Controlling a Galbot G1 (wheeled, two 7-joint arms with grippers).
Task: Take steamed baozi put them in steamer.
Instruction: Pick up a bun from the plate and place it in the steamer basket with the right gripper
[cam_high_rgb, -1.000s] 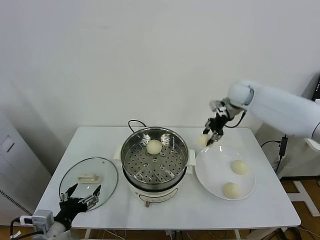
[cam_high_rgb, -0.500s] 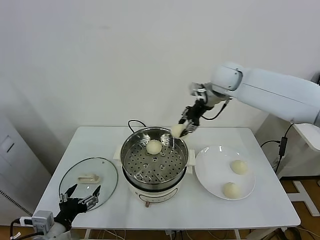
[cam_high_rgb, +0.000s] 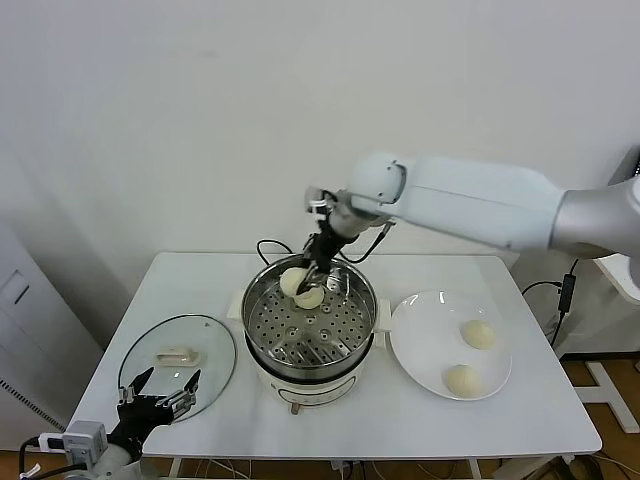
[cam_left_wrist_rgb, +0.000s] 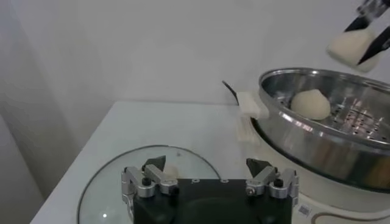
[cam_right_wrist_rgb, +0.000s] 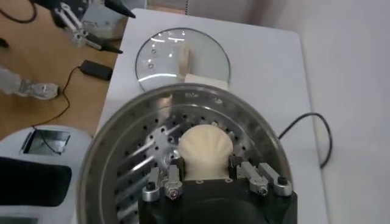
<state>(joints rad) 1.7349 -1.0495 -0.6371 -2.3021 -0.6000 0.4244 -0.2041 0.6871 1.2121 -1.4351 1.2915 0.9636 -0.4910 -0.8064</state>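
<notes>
**Bun over the steamer**

Your right gripper (cam_high_rgb: 311, 275) is clenched on a bun (cam_high_rgb: 293, 283), holding it above the steamer (cam_high_rgb: 309, 318) near the back rim (a second bun (cam_high_rgb: 310, 296) already sits on the tray just beside it). Two more buns (cam_high_rgb: 478, 334) wait on the plate (cam_high_rgb: 420, 340). Your left gripper (cam_high_rgb: 160, 394) rests spread wide by the lid (cam_high_rgb: 176, 362).
</notes>
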